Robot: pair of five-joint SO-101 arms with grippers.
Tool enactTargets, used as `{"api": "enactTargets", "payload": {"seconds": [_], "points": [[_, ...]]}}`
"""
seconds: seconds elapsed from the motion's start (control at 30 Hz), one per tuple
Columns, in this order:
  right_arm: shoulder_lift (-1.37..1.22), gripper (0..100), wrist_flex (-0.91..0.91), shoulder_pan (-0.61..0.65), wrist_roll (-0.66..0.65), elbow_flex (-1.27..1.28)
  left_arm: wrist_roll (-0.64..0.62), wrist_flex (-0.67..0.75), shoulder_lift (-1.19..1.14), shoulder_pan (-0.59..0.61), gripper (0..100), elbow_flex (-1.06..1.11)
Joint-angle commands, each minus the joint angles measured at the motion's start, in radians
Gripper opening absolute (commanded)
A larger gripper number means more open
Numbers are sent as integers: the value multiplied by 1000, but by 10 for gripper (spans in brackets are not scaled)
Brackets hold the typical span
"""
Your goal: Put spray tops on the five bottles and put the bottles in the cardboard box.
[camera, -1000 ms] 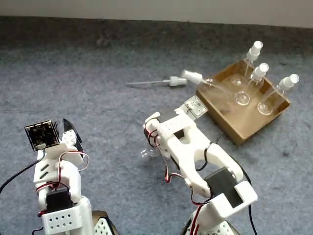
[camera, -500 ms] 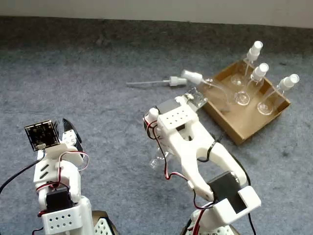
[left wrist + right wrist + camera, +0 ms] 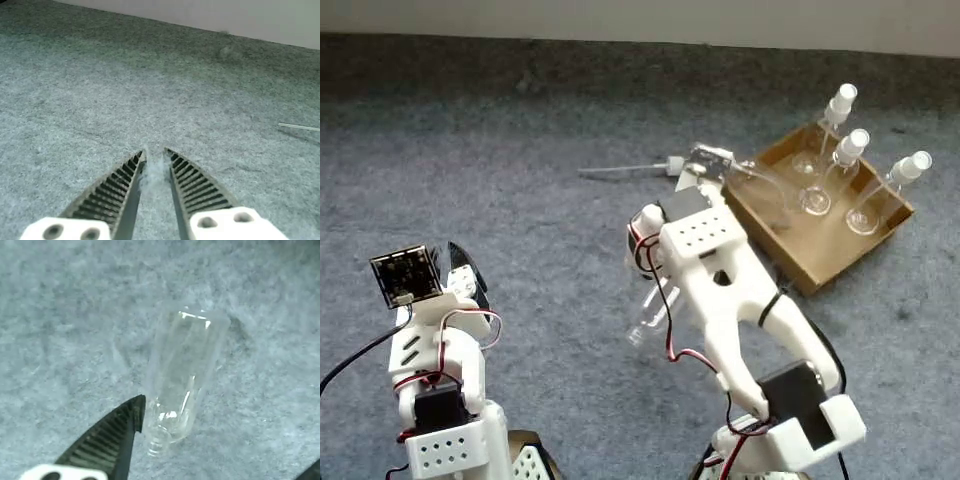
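The last bare bottle point(image 3: 650, 320) lies on its side on the carpet, uncapped, between the right gripper's point(image 3: 227, 432) widely parted jaws and not gripped. In the past second the right arm has lifted a little and turned its gripper, uncovering the bottle. We judge capping still ahead. The left gripper point(image 3: 155, 151), all but closed, hangs over bare carpet.

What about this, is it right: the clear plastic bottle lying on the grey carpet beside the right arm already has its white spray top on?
Not quite. The clear plastic bottle lies on the grey carpet beside the right arm, but it has no spray top on: the right wrist view shows its neck bare.
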State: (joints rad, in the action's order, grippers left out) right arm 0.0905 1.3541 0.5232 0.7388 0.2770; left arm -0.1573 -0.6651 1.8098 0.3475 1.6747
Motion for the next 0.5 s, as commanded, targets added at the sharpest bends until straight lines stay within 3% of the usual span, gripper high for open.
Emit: {"api": "enactTargets", "payload": {"seconds": [0.0, 0.2, 0.4, 0.47], "points": [[130, 465, 68, -22, -21, -97, -5, 2, 2, -16, 8, 21], [223, 465, 91, -51, -23, -74, -5, 2, 2, -16, 8, 21], [246, 464, 93, -202, -29, 24, -5, 2, 2, -16, 8, 21], [229, 464, 67, -269, -106, 31, -5, 2, 2, -16, 8, 21]]}}
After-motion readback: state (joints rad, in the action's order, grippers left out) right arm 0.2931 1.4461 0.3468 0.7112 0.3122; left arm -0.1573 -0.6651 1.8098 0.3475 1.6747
